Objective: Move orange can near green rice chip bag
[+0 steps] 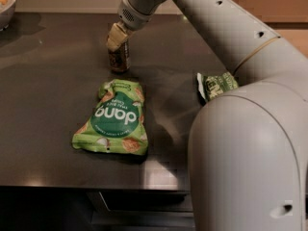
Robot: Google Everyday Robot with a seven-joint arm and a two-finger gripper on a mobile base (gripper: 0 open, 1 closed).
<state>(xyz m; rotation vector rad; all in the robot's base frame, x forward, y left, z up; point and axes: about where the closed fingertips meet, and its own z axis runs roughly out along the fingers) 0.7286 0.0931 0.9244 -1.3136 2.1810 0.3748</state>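
Note:
The orange can [119,60] stands upright on the dark table [53,85], just behind the top edge of the green rice chip bag [114,119]. The bag lies flat, light green with a dark green circle and white letters. My gripper [117,36] comes down from the upper right and its beige fingers [114,34] close around the can's upper part, hiding the top. A small gap of table shows between the can and the bag.
A smaller narrow green bag [216,84] lies to the right, partly hidden by my arm's large grey body [250,153]. A bowl [6,4] sits at the far left corner. The table's front edge runs along the bottom.

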